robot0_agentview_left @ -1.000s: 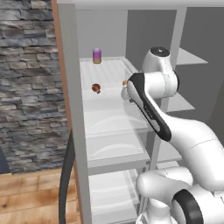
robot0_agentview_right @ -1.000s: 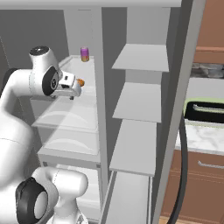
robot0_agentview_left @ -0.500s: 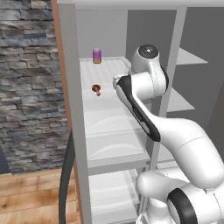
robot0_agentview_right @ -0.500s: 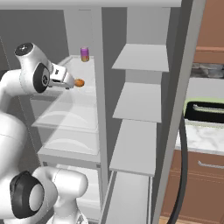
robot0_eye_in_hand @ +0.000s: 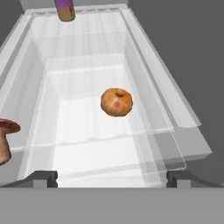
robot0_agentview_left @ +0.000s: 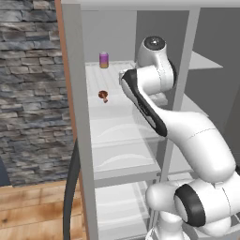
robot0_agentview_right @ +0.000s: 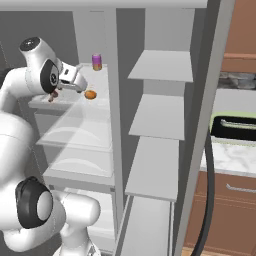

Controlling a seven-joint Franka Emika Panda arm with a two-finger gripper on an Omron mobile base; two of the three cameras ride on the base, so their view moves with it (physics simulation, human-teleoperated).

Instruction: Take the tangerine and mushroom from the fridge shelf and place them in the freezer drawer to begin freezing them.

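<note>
The tangerine (robot0_eye_in_hand: 116, 102) is a small orange fruit lying on the translucent fridge shelf (robot0_eye_in_hand: 87, 65). It is straight ahead of my gripper (robot0_eye_in_hand: 112, 178) and apart from it. The jaws are open, with the two fingertips (robot0_eye_in_hand: 43, 177) wide apart and nothing between them. From the right base view, the gripper (robot0_agentview_right: 81, 88) hovers just up-left of the tangerine (robot0_agentview_right: 90, 94). The dark reddish-brown mushroom (robot0_eye_in_hand: 4, 140) lies to the left on the same shelf, also seen as mushroom (robot0_agentview_left: 103, 95) and mushroom (robot0_agentview_right: 52, 96). Light-grey bins show through the shelf, and I cannot tell which is the freezer drawer.
A purple can (robot0_eye_in_hand: 65, 9) with a yellow base stands at the back of the shelf. The fridge's grey upright post (robot0_agentview_left: 77, 122) stands left of the arm. Door shelves (robot0_agentview_right: 160, 117) hang to the right. My own arm (robot0_agentview_left: 154, 108) hides the hand in the left base view.
My arm has swung left and up, and the hand has drawn back a little from the tangerine. The tangerine, mushroom and can lie where they were.
</note>
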